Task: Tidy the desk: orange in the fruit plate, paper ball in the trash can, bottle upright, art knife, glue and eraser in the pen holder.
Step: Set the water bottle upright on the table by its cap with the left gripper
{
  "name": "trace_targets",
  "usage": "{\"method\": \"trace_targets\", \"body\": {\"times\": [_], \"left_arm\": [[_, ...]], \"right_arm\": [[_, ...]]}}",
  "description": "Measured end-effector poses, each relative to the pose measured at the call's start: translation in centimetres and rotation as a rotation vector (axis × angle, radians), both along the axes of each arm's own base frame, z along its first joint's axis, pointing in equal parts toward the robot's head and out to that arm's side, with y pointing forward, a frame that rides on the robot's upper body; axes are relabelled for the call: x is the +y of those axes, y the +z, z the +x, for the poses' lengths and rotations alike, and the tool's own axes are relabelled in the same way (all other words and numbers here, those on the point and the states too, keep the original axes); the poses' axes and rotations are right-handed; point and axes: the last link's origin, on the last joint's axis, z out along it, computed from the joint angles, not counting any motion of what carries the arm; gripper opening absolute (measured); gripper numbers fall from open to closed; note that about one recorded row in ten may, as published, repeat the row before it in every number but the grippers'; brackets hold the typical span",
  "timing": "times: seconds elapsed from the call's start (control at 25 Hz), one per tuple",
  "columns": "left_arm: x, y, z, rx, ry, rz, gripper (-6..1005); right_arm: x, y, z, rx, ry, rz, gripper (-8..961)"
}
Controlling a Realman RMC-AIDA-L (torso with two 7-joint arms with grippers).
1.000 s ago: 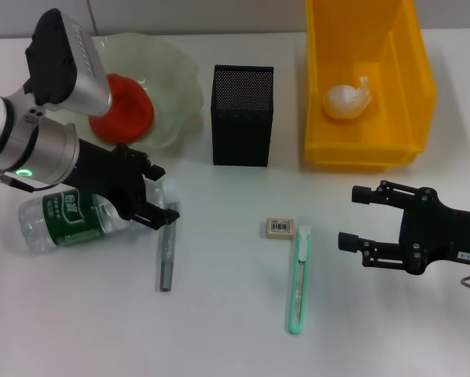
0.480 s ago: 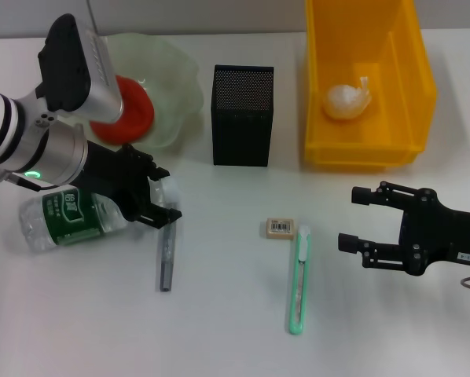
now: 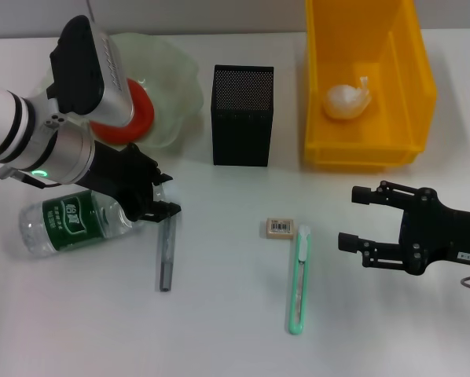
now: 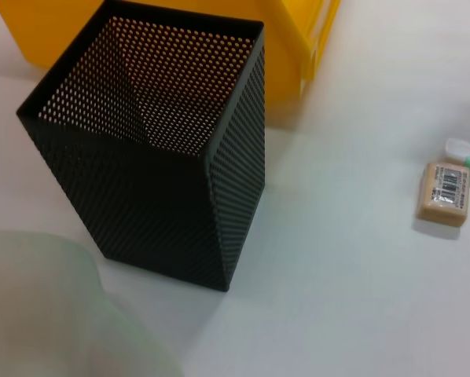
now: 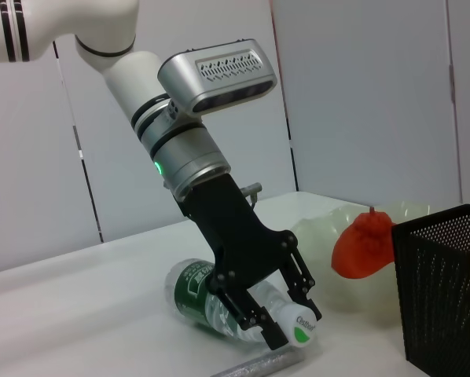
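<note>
The clear bottle (image 3: pixel 70 224) with a green label lies on its side at the left. My left gripper (image 3: pixel 163 196) is closing on its neck, the white cap (image 5: pixel 298 326) showing between the fingers in the right wrist view. The orange (image 3: pixel 129 118) sits in the pale green fruit plate (image 3: pixel 176 86). The paper ball (image 3: pixel 346 100) lies in the yellow trash can (image 3: pixel 414 94). A grey glue stick (image 3: pixel 166 255), a tan eraser (image 3: pixel 280 228) and a green art knife (image 3: pixel 299 279) lie on the desk in front of the black mesh pen holder (image 3: pixel 243 118). My right gripper (image 3: pixel 357 218) hangs open to the right of the knife, holding nothing.
The pen holder (image 4: pixel 156 157) stands between the plate and the trash can (image 4: pixel 290 47), with the eraser (image 4: pixel 443 192) a short way in front of it. The glue stick's upper end lies just below the left fingers. White desk stretches along the front edge.
My left arm has swung right and down over the bottle's neck, and its fingers have drawn in around it, hiding the cap in the head view. The right arm has not moved.
</note>
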Motion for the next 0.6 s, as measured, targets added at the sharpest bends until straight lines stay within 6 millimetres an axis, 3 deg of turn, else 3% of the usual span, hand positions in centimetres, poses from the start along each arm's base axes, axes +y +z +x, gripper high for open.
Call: {"method": "trace_targets", "body": {"times": [0.28,0.6], "left_arm": [[0.0,1.1,0.8,-0.036,0.008,0.004,449],[-0.7,4.6,1.5,-0.169,0.029,0.022,449]], "right_arm": [[-0.1,0.0,-0.1,0.005,0.005,-0.004,790],[-0.1,0.0,-0.3,0.009,0.016,-0.016,790]]}}
